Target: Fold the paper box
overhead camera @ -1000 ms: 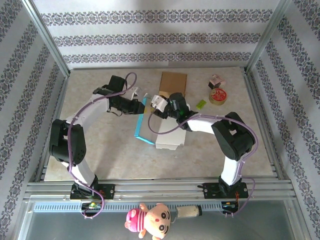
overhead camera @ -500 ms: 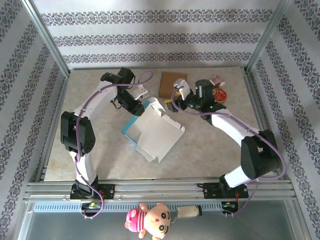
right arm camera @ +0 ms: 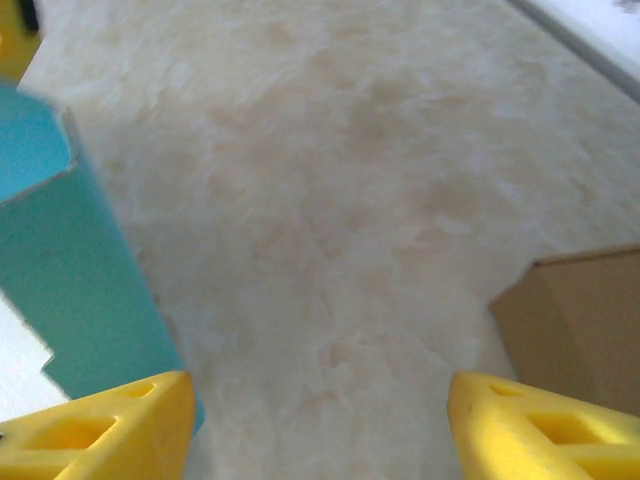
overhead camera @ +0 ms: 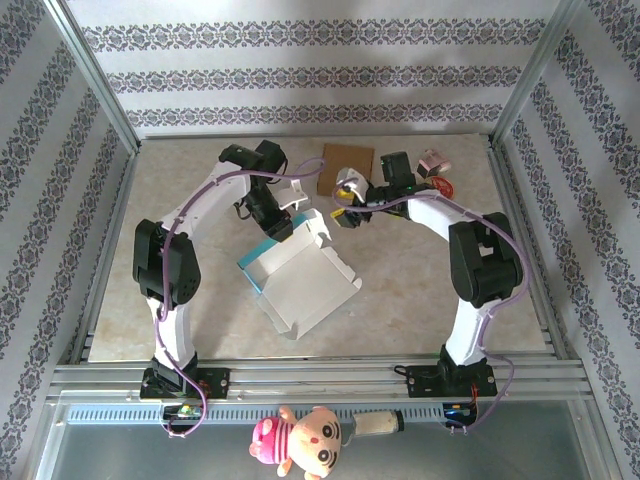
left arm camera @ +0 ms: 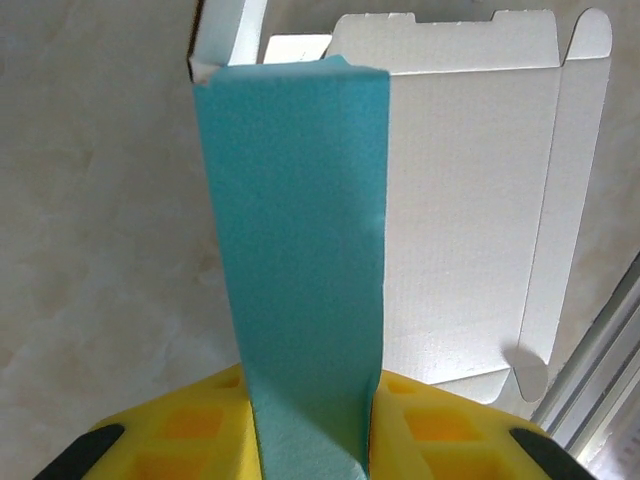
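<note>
The paper box (overhead camera: pixel 305 282), teal outside and white inside, lies opened out at the table's middle with its white side up. My left gripper (overhead camera: pixel 285 226) is at the box's far corner, shut on an upright teal wall (left arm camera: pixel 300 220); the yellow fingers (left arm camera: pixel 180 430) press it from both sides. Beyond that wall lies the white panel (left arm camera: pixel 470 200) with its tabs. My right gripper (overhead camera: pixel 338 212) hovers open just right of the box's far corner. Between its yellow fingertips (right arm camera: pixel 100 430) there is just bare table, and a teal edge (right arm camera: pixel 70 280) of the box stands at its left.
A brown cardboard sheet (overhead camera: pixel 346 168) lies behind the grippers, its corner (right arm camera: pixel 590 320) close to the right finger. A small box (overhead camera: pixel 432 160) and a red tape roll (overhead camera: pixel 443 187) sit at the back right. Metal rails frame the table.
The left arm has turned its gripper, and the box with it. The right gripper has let go of the box and drawn back toward the cardboard sheet.
</note>
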